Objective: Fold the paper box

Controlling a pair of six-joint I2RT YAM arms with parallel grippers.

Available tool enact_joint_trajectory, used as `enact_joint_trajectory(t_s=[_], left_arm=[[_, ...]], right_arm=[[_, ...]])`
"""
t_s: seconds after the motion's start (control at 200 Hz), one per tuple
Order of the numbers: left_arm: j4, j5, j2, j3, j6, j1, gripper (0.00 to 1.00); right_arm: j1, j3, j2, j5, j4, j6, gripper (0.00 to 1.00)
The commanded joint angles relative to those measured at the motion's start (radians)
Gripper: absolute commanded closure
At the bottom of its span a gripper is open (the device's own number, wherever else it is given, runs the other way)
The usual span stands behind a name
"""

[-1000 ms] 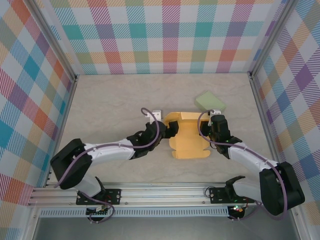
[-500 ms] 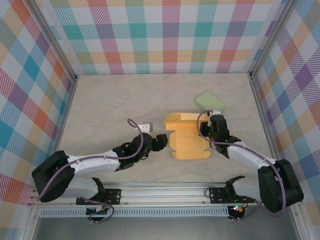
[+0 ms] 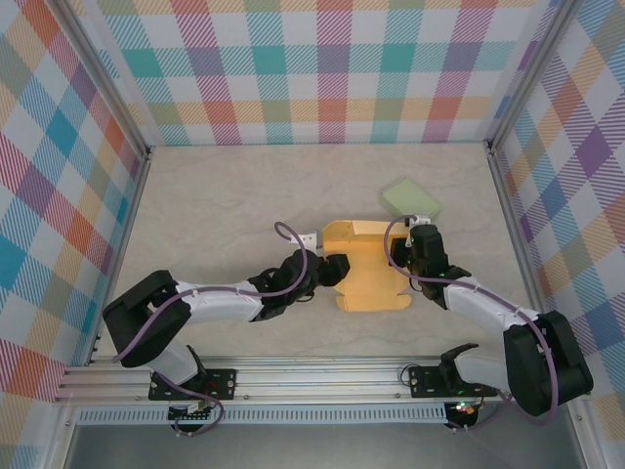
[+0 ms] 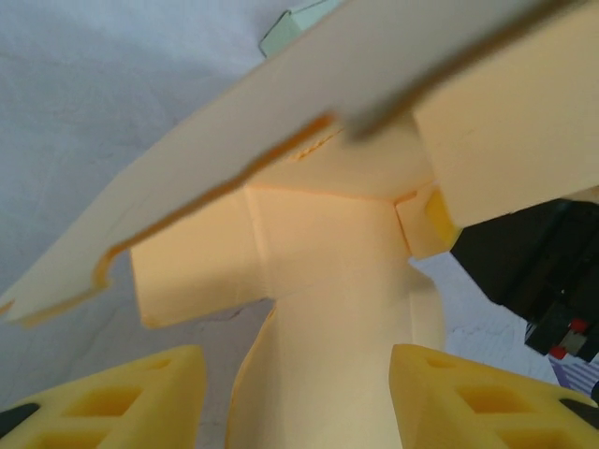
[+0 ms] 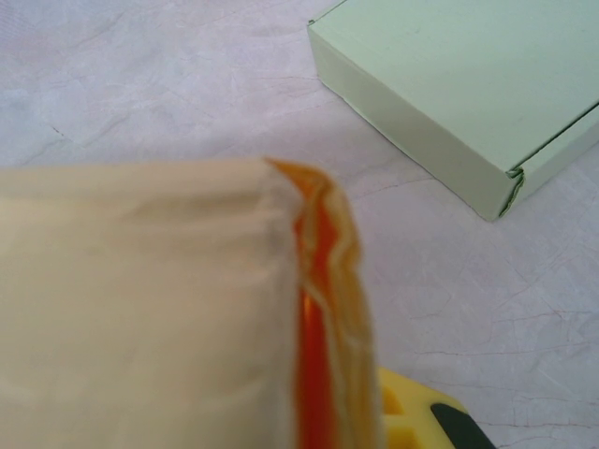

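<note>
The table [image 3: 225, 205] was a pale, marble-patterned sheet, bare over most of its width and creased in fine lines where the right wrist camera saw it close up. The orange paper box [image 3: 366, 269] lay on it half folded, in the stretch between the jaws of the left gripper [image 3: 337, 269] and those of the right gripper [image 3: 420, 239], its far flap standing up off the surface. A closed pale green box [image 3: 410, 198] lay flat on the table just beyond the right jaws, turned at an angle and apart from the orange one.
</note>
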Motion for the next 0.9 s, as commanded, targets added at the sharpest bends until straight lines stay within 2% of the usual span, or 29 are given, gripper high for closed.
enact_joint_trajectory(t_s=[0.0,0.195,0.35,0.41,0.54,0.605,0.705,0.895], left_arm=[[0.001,-0.077,-0.014,0.036,0.041,-0.026,0.47],[-0.032,-0.152,-0.008,0.078,0.109,-0.046,0.48],[-0.081,-0.192,-0.004,0.095,0.081,-0.068,0.51],[-0.115,-0.226,-0.014,0.091,0.056,-0.083,0.49],[-0.259,-0.328,-0.037,0.096,-0.024,-0.105,0.34],[-0.294,-0.353,-0.044,0.094,-0.040,-0.105,0.29],[-0.310,-0.381,-0.037,0.103,-0.035,-0.105,0.26],[-0.256,-0.370,0.020,0.172,0.061,-0.097,0.26]], right_arm=[[0.007,-0.003,-0.013,-0.001,0.021,0.009,1.00],[0.006,-0.003,-0.010,-0.001,0.023,0.009,1.00],[0.006,-0.004,-0.011,0.004,0.021,0.006,1.00],[0.006,-0.005,-0.011,0.005,0.020,0.006,1.00],[0.006,-0.001,-0.007,0.001,0.022,0.007,1.00],[0.006,-0.003,-0.007,-0.001,0.022,0.008,1.00],[0.006,-0.003,-0.007,-0.007,0.026,0.008,1.00],[0.006,-0.004,-0.014,-0.013,0.022,0.008,1.00]])
